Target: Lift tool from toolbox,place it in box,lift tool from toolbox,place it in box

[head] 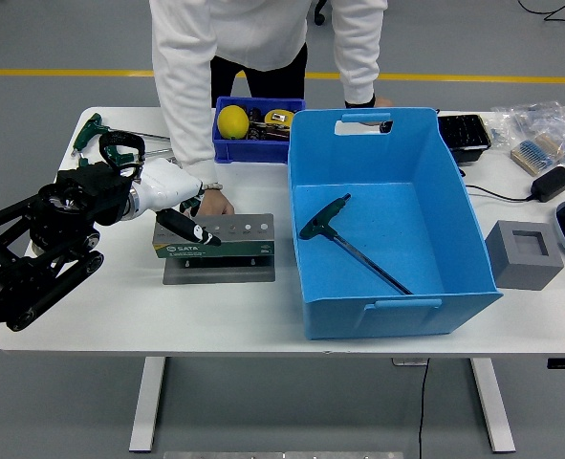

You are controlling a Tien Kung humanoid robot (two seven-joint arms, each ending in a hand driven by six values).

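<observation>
The toolbox [227, 237] is a grey-and-green tool holder on a metal plate, left of the big blue box [387, 215]. One green T-handle tool [344, 235] lies inside the blue box. My left hand [182, 218], white with black fingertips, hovers over the holder's left end with fingers extended and nothing in them. A person's hand [213, 203] rests at the middle of the holder's back edge, right behind my fingers. Two more green T-handle tools [110, 142] lie on the table at the far left. My right arm is out of view.
A small blue bin [255, 120] with a yellow ball and a tape measure stands behind the holder. Right of the blue box are a black tray [464, 134], a grey foam block [523, 253], a black adapter [552, 183] and plastic bags [540, 134].
</observation>
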